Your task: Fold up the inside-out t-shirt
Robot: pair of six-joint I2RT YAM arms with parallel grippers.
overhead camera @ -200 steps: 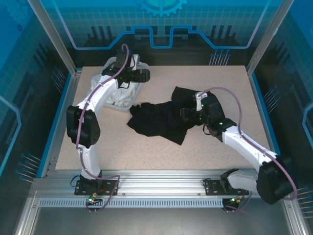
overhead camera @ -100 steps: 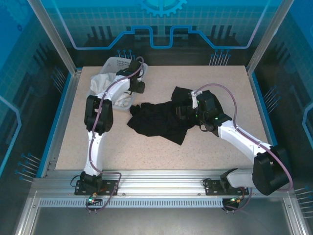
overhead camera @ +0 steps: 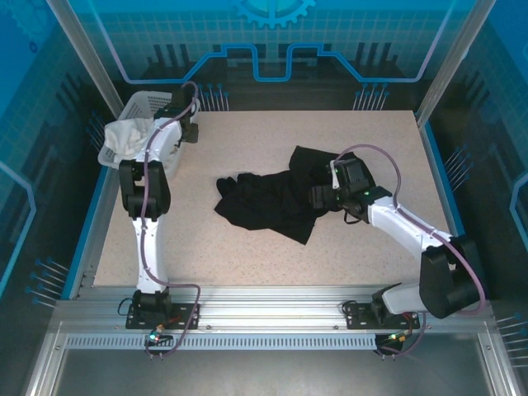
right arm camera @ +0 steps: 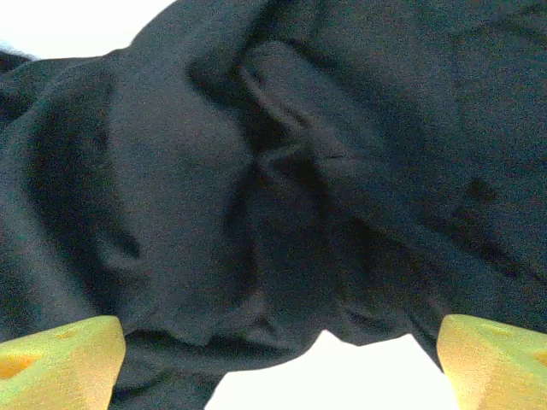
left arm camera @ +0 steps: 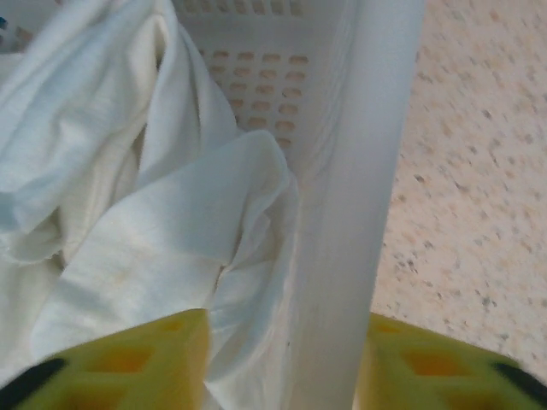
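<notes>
Set-up step: left gripper (left arm camera: 286, 342) straddles the laundry basket (overhead camera: 136, 103) rim, upper left. Right gripper (right arm camera: 282, 337) gapes over the black t-shirt (overhead camera: 268, 202); next, pinch an edge.

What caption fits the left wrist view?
Left hand straddling the basket rim, white cloth inside, speckled table beside.

Arms: white shells, black joints, on left arm (overhead camera: 148, 256) and right arm (overhead camera: 404, 231).
Cables (overhead camera: 375, 153): purple, looping.
Fingertips (right arm camera: 60, 354): yellow.
Bases (overhead camera: 161, 312): black plates, lower frame.
</notes>
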